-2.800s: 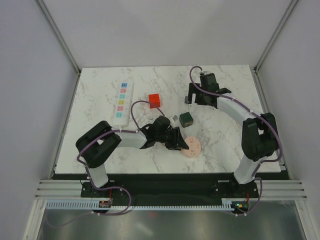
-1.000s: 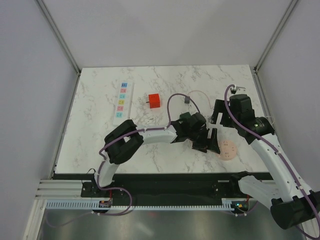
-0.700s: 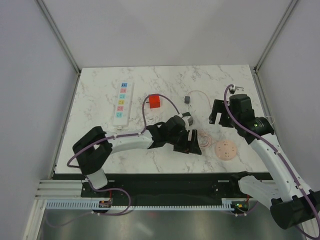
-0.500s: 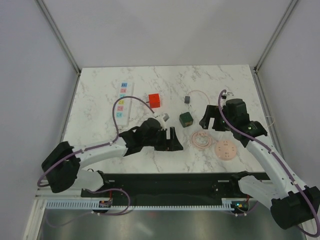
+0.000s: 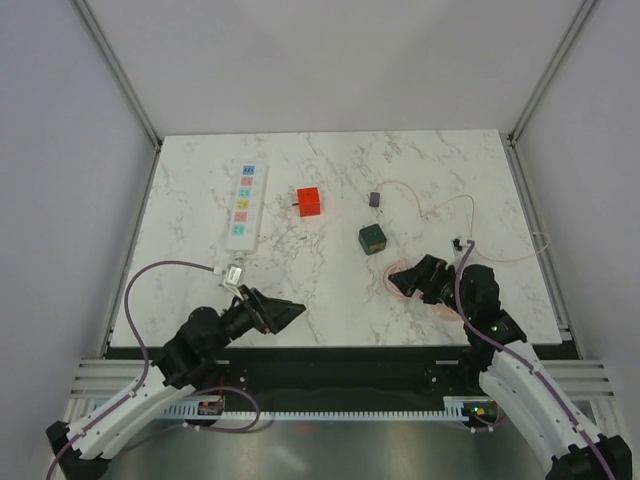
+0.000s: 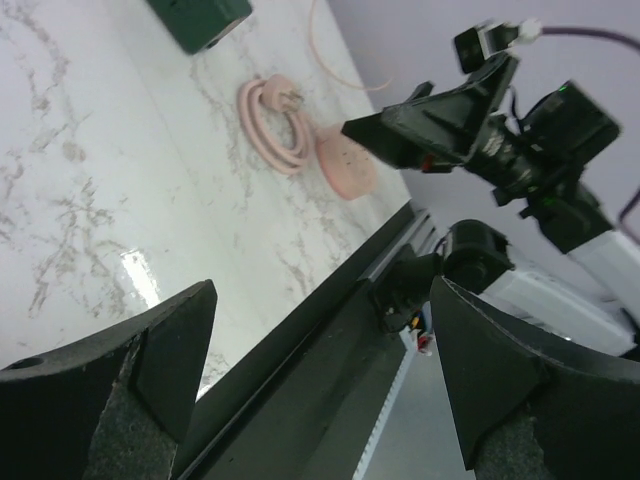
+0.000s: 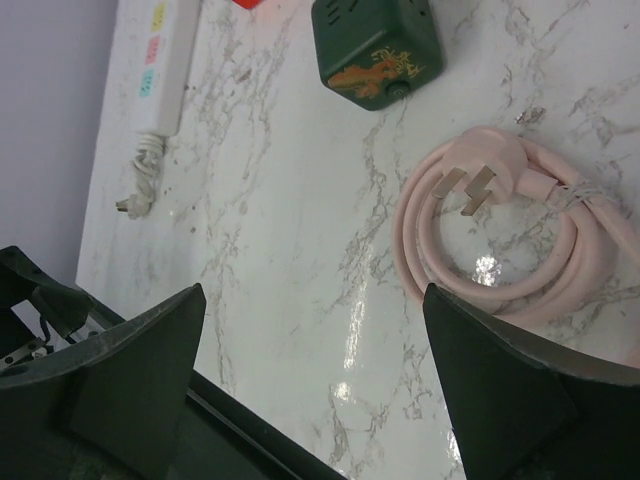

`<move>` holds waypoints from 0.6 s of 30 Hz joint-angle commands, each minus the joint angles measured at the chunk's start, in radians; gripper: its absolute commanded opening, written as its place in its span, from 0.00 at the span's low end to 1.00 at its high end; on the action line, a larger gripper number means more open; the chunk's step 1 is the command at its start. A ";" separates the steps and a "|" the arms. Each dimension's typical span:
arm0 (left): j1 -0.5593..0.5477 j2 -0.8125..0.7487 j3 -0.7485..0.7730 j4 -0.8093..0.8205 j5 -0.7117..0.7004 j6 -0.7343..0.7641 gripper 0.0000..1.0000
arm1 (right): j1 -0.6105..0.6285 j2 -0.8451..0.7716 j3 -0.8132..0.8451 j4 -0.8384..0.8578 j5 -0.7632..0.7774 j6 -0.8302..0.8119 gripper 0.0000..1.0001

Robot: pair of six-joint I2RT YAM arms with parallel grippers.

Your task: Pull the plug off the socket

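Note:
The red-orange plug (image 5: pixel 309 201) lies on the marble, apart from the white socket (image 5: pixel 245 207) to its left; nothing sits in the strip's coloured outlets. In the right wrist view the socket (image 7: pixel 160 60) and its short cord run along the upper left, and the plug (image 7: pixel 248 3) is a red sliver at the top edge. My left gripper (image 5: pixel 288 312) is open and empty over the near edge of the table. My right gripper (image 5: pixel 412 278) is open beside a pink coiled cord (image 5: pixel 400 280). Both stay far from the plug.
A dark green cube (image 5: pixel 373 237) stands mid-table with a thin pink cable trailing right from a small grey block (image 5: pixel 375 199) behind it. A pink disc (image 6: pixel 345 165) lies next to the coiled cord (image 6: pixel 275 125). The table's black front rail (image 6: pixel 300 340) slants across the left wrist view.
The right arm has drawn back towards the near edge, the left swinging to the left and rising. The right gripper now covers the pink disc. Plug and socket stayed put.

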 commanded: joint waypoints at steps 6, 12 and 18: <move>0.000 -0.161 -0.106 -0.013 0.070 -0.082 0.94 | 0.004 -0.427 -0.239 -0.002 -0.033 0.163 0.98; -0.002 -0.220 -0.155 0.015 0.154 -0.108 0.94 | 0.006 -0.490 -0.342 -0.049 -0.079 0.203 0.98; -0.002 -0.232 -0.189 0.055 0.167 -0.108 0.94 | 0.007 -0.528 -0.377 -0.019 -0.054 0.249 0.98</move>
